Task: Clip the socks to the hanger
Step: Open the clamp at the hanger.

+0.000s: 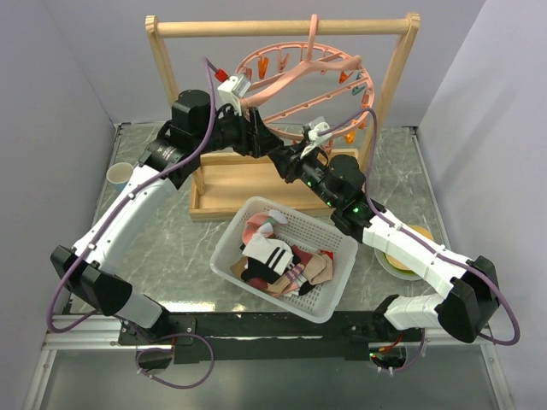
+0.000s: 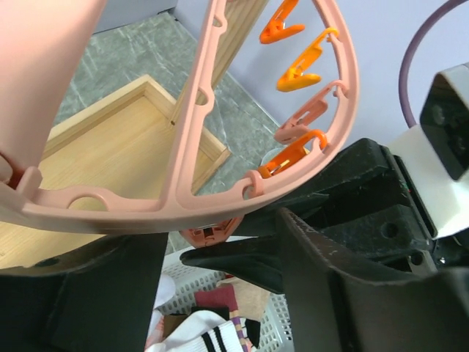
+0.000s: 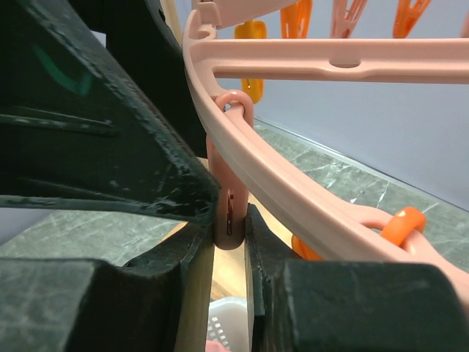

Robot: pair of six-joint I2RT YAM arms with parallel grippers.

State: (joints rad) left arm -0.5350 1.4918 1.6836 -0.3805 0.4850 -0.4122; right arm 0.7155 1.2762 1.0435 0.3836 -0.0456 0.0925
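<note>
The salmon-pink ring hanger [image 1: 369, 85] hangs by its hook from a wooden rack. My right gripper [image 1: 289, 159] is under the ring's near edge, shut [image 3: 229, 220] on a pink clip [image 3: 229, 209] that dangles from the hanger rim [image 3: 293, 183]. My left gripper [image 3: 110, 147] reaches up to that clip from the left. My left gripper [image 1: 256, 137] sits beside it under the ring [image 2: 198, 205], its fingers wide apart [image 2: 227, 253]. Socks [image 1: 278, 260], one white with black stripes [image 2: 198, 334], lie in the basket below.
The white mesh basket [image 1: 229, 249] stands in front of the rack's wooden base tray [image 1: 226, 184]. The rack's top bar [image 1: 282, 28] spans the back. A small cup [image 1: 120, 173] is at the left and a yellow dish [image 1: 419, 232] is under the right arm.
</note>
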